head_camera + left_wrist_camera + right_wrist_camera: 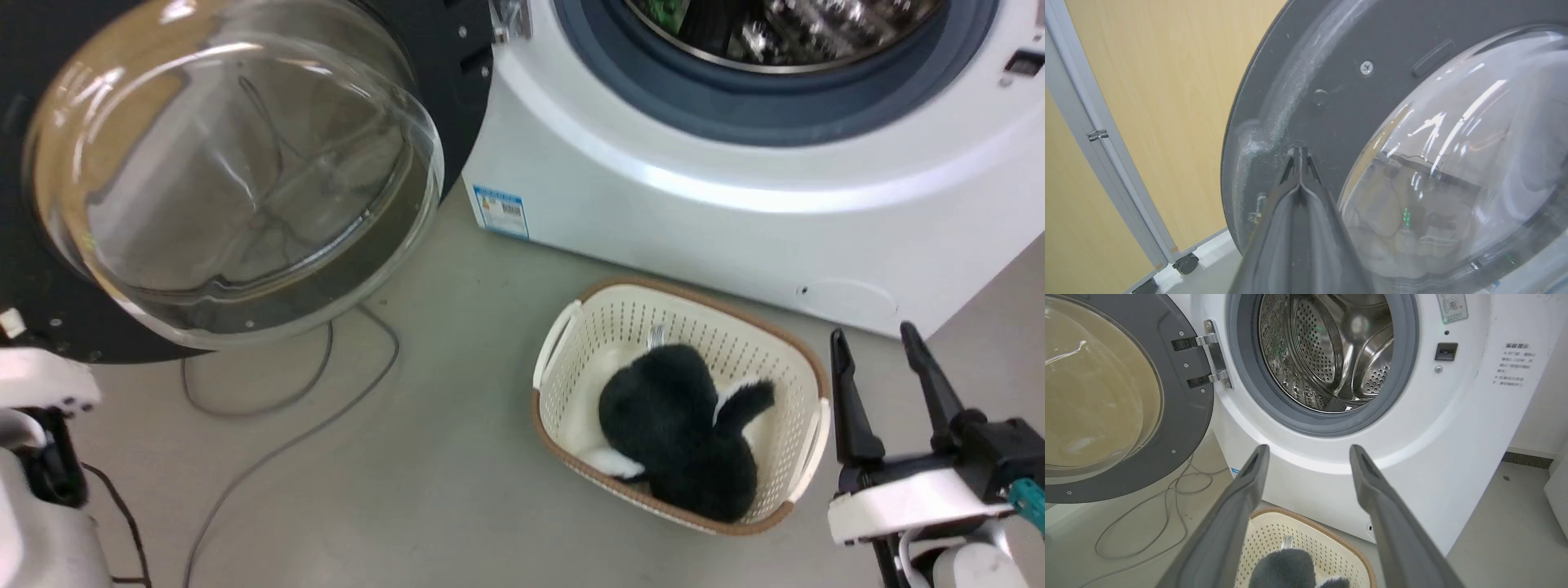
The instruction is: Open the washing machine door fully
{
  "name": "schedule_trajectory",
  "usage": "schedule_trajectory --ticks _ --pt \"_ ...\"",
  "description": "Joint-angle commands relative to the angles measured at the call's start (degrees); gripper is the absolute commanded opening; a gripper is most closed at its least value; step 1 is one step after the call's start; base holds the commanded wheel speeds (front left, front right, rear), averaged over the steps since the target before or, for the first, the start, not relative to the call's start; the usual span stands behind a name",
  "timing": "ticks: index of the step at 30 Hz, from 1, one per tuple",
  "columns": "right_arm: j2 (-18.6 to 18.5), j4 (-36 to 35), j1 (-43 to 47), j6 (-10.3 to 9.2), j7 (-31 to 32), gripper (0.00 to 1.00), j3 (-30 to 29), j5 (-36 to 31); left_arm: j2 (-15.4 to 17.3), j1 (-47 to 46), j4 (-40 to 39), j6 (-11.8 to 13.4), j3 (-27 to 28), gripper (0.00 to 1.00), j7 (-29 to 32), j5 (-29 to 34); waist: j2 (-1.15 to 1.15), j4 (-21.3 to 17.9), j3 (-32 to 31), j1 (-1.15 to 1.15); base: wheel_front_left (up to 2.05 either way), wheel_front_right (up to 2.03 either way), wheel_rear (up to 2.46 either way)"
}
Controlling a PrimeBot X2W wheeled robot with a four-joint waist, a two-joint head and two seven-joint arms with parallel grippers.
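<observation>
Right gripper (873, 335): near right, spread wide, empty. Left gripper (1299, 155): closed on nothing, tips at inner rim of washing machine door (237, 163), which stands wide left of washing machine (694, 212). Step: final push. Next: likely open left gripper and draw back from rim.

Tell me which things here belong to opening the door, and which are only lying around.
For the job: washing machine door, washing machine, left gripper, shut, at the door.
Lying about: basket, black furry toy inside it.

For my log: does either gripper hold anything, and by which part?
Nothing is held. Left gripper: jaws shut, at the washing machine door. Right gripper: jaws open.
</observation>
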Motion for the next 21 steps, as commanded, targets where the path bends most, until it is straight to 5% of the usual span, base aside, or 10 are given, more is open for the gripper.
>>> schedule_trajectory --ticks 1,20,21 --pt "0.07 0.17 0.73 0.03 -0.24 1.00 -0.06 0.57 -0.32 0.97 -0.55 -0.41 -0.28 0.00 -0.16 0.39 0.00 0.17 -1.45 0.00 0.00 0.00 0.00" --pt "0.07 1.26 7.55 0.03 -0.24 1.00 0.01 4.90 -6.39 17.64 -16.50 -2.47 -12.52 0.00 -0.16 3.76 0.00 -1.44 -13.56 0.00 0.00 0.00 0.00" --pt "0.07 1.04 7.69 0.03 -0.24 1.00 -0.01 5.00 -6.58 18.39 -16.80 -2.56 -13.40 0.29 -0.16 3.55 0.00 -1.79 -13.83 0.00 0.00 0.00 0.00"
